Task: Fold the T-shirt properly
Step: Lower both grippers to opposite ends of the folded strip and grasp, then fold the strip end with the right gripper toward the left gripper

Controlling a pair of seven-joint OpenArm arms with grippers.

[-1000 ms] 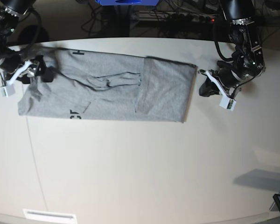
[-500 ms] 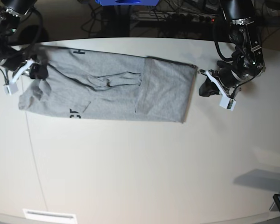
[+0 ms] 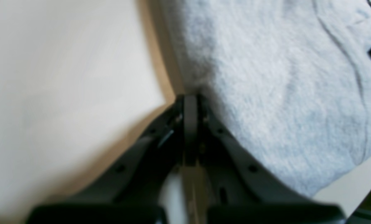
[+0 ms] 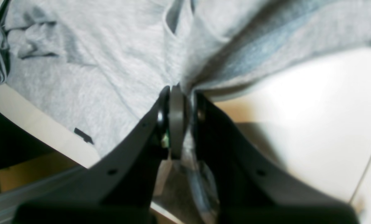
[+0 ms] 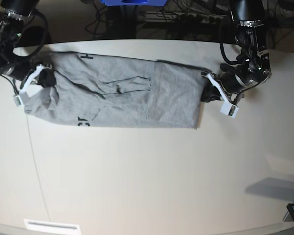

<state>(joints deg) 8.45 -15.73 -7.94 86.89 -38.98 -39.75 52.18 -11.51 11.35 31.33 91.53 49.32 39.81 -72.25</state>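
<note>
The T-shirt [image 5: 122,98] lies long from side to side on the table [image 5: 147,186]. The right gripper [image 4: 180,93] pinches its cloth. The left gripper [image 3: 190,99] is closed at the other edge, maybe just touching it.

overhead base, two close wrist views

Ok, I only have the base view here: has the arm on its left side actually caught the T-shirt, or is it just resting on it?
Observer: The right wrist view shows the right gripper shut on a bunched fold of the T-shirt; grey cloth runs down between the fingers.
Operator: And the arm at the other end?
Observer: The left wrist view shows the left gripper shut, its tips right at the shirt's edge above the table. I cannot tell whether any cloth is caught there.
</note>
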